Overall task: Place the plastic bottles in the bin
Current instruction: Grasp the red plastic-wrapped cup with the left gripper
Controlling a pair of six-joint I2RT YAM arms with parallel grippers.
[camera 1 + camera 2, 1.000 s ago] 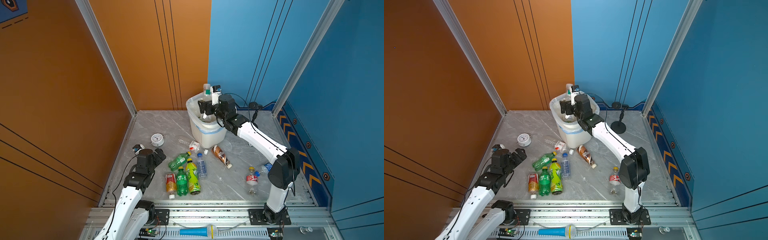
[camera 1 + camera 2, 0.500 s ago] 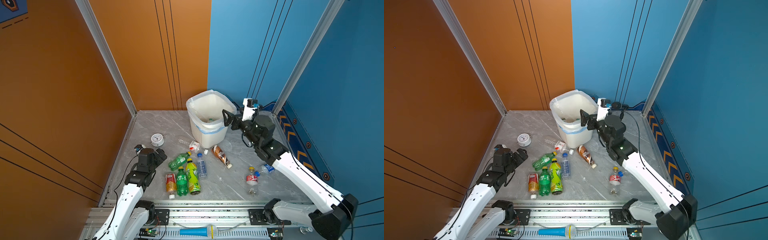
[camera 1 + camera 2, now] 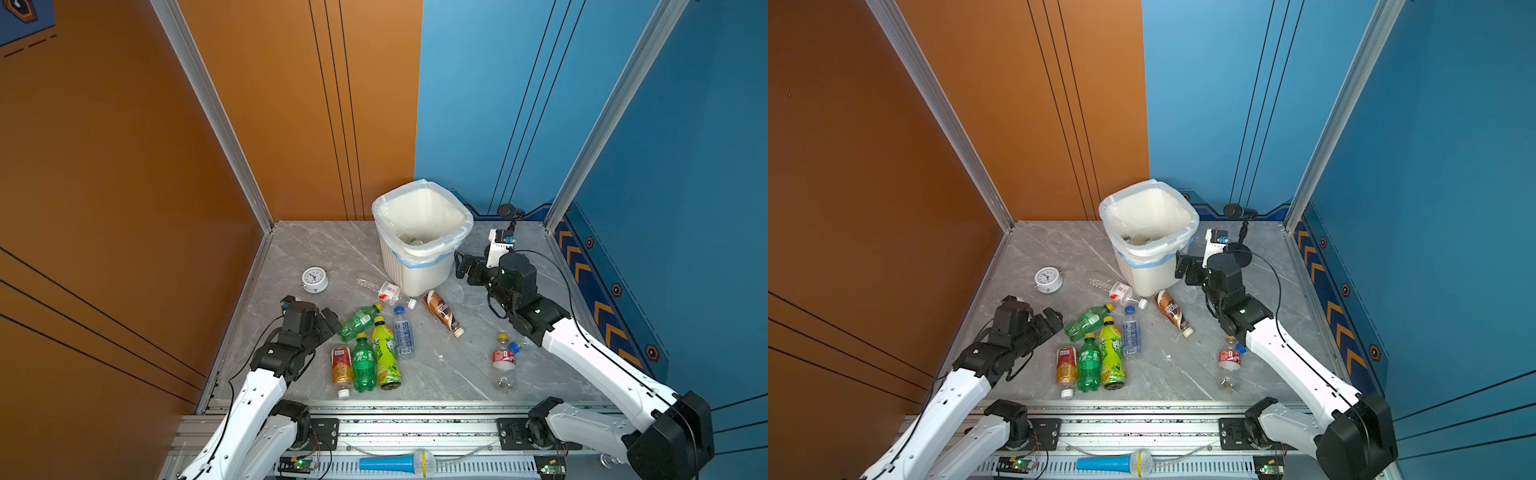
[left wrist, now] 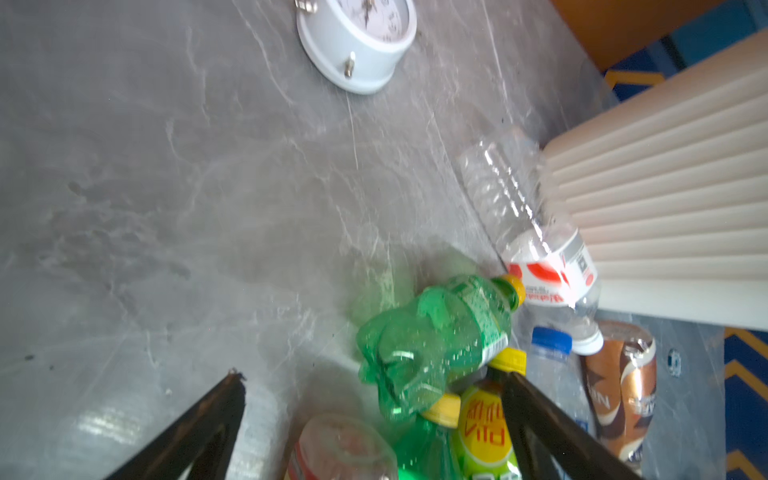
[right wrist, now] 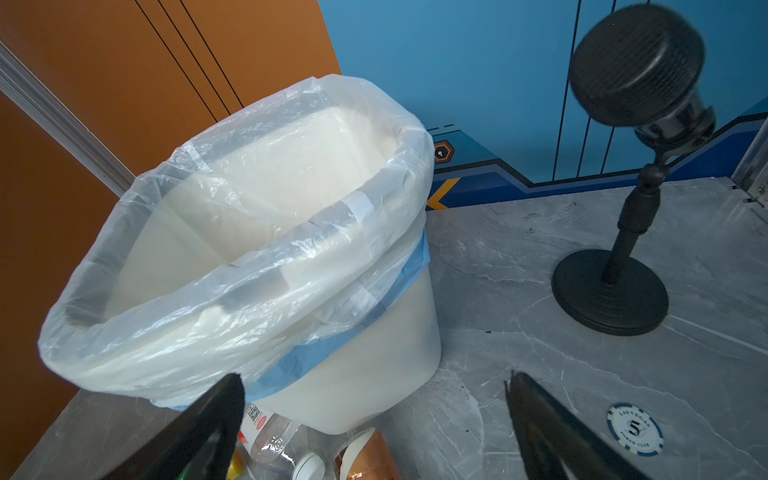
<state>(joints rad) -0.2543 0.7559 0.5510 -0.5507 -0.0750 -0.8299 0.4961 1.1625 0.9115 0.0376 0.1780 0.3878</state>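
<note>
The white ribbed bin [image 3: 419, 272] stands at the back of the floor with its bag over the rim, and a bottle [image 3: 415, 240] lies inside. In front of it several plastic bottles lie together: a green one [image 3: 359, 320], a yellow-green one [image 3: 384, 353], a clear blue-capped one [image 3: 403, 332], a brown one [image 3: 442, 311] and a clear red-labelled one [image 3: 384, 289]. Another red-labelled bottle [image 3: 503, 361] lies apart at the right. My left gripper [image 3: 326, 318] [image 4: 372, 376] is open, just short of the green bottle's [image 4: 436, 340] base. My right gripper [image 3: 465, 266] [image 5: 374, 376] is open and empty, right of the bin [image 5: 395, 332].
A white alarm clock [image 3: 314, 279] sits left of the bottles. A black round-based stand [image 5: 611, 291] stands behind my right gripper, with a poker chip [image 5: 634, 429] on the floor near it. Orange and blue walls close in the left, back and right.
My right gripper has left the space over the bin, swung to its right side and come down a little. The left gripper has edged toward the green bottle.
</note>
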